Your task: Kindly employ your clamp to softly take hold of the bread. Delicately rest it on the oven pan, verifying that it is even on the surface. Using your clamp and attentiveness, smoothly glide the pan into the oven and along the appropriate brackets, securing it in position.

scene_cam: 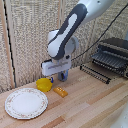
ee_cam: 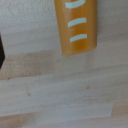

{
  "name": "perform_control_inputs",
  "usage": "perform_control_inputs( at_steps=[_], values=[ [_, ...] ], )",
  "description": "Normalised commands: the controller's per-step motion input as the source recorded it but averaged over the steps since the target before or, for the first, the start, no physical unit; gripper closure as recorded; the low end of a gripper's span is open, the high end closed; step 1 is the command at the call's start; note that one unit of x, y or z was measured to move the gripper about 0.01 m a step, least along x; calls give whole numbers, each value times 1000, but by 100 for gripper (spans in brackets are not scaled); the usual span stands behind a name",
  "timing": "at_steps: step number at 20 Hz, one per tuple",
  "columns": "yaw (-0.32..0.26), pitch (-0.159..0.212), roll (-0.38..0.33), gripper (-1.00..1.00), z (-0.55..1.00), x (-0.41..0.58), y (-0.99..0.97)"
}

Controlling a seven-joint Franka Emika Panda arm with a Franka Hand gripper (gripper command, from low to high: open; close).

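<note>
In the exterior view you see the claw (scene_cam: 60, 76) hanging above the wooden surface (scene_cam: 90, 102), just behind the bread (scene_cam: 60, 92); it stands wide open. The bread lies beside the yellow bowl (scene_cam: 44, 84), near the plate (scene_cam: 26, 103). The oven (scene_cam: 113, 56) stands open at the exterior view's right, its pan (scene_cam: 111, 60) inside.

In the wrist view the bread (ee_cam: 77, 26) lies flat on bare wood.

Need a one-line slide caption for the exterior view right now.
Franka gripper hovers above the bread on the wooden table, oven open behind.
</note>
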Motion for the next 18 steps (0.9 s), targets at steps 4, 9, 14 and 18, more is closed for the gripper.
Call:
perform_control_inputs(
  at_steps=[4, 9, 14, 18],
  values=[
    [111, 7, -69, -100, -349, 20, -104],
    [148, 15, -52, -100, -313, 2, -132],
    [138, 46, -25, -100, -243, 0, -168],
    [152, 13, -27, -100, -207, 82, -126]
  ],
)
